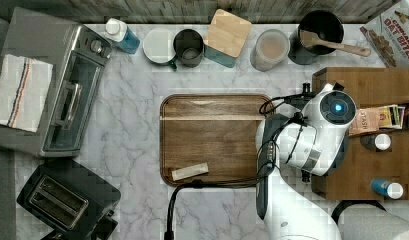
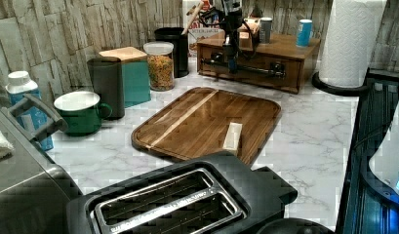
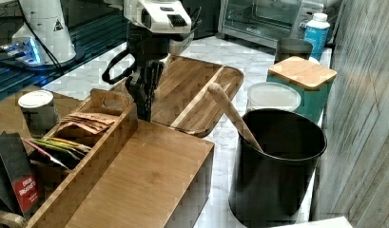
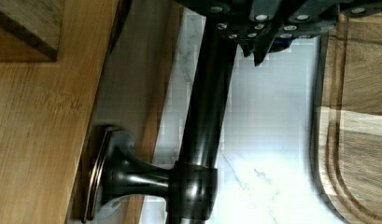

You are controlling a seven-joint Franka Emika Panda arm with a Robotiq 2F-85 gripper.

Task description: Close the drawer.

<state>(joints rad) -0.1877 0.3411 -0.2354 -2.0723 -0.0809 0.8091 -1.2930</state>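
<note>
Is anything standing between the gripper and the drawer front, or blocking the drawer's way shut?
Nothing visible does. The gripper is already at the drawer's dark bar handle, with no object between them. In the left view the drawer front looks about flush with the wooden cabinet.

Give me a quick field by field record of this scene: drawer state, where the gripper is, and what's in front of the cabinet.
drawer: looks pushed in, front about flush with the cabinet
drawer handle: dark metal bar across the drawer front
gripper: at the handle, in front of the drawer
in front of cabinet: wooden tray on the marble counter
on tray: small pale block
</note>
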